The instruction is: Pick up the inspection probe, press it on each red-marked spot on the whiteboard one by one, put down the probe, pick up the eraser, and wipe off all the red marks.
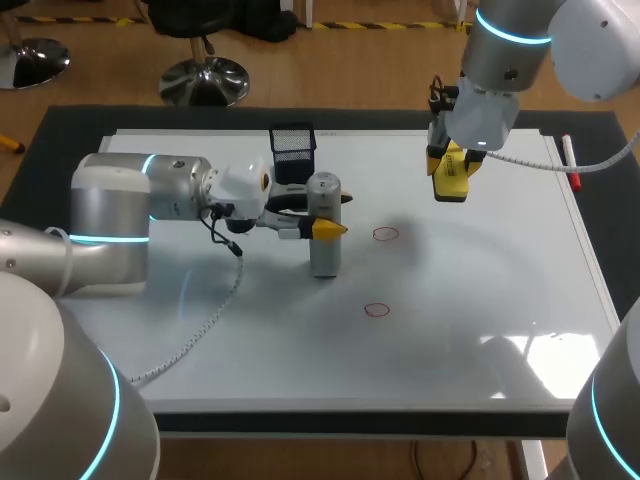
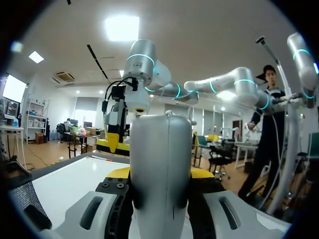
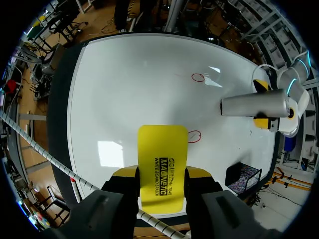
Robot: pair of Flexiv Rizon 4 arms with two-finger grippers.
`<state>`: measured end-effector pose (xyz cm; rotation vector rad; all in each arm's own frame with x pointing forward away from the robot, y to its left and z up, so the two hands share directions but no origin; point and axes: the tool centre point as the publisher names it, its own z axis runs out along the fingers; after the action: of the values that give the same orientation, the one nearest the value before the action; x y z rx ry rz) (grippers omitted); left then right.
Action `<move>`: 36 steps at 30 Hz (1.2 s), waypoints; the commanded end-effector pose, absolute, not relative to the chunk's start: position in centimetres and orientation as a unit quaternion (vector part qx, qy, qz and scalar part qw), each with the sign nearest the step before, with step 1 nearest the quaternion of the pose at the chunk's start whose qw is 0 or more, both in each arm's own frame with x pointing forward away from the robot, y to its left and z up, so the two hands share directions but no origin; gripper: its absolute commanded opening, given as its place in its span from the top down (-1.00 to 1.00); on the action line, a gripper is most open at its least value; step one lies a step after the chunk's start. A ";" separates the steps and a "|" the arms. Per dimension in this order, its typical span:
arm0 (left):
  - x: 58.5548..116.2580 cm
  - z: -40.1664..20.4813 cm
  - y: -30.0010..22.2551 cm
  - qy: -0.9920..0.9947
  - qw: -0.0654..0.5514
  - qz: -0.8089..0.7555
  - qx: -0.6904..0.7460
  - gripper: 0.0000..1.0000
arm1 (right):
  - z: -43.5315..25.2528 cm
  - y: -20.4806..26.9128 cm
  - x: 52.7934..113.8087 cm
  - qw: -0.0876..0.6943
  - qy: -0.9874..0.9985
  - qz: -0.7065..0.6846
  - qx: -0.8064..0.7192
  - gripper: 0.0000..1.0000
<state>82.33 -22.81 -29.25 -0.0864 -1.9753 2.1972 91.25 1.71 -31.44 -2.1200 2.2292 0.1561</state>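
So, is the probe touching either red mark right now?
Apart. The head view shows the probe standing upright with bare whiteboard between its base and both the far red mark and the near red mark.

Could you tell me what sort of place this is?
Probably a robotics lab bench: a whiteboard lies flat, the left hand holds a grey probe, and the right hand holds a yellow eraser.
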 end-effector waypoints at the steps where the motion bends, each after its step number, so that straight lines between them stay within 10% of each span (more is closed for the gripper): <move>1: 82.5 -29.4 -22.8 -0.664 0.094 0.741 -0.031 1.00 | -31.3 1.6 91.2 0.031 0.723 0.049 -0.689 1.00; 36: 89.2 -24.5 -16.1 -0.698 0.007 0.715 -0.026 1.00 | -31.3 1.6 91.2 0.031 0.723 0.049 -0.689 1.00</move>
<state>89.73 -17.42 -25.44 -0.0947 -2.1601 2.2417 91.24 1.70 -31.45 -2.1199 2.2293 0.1561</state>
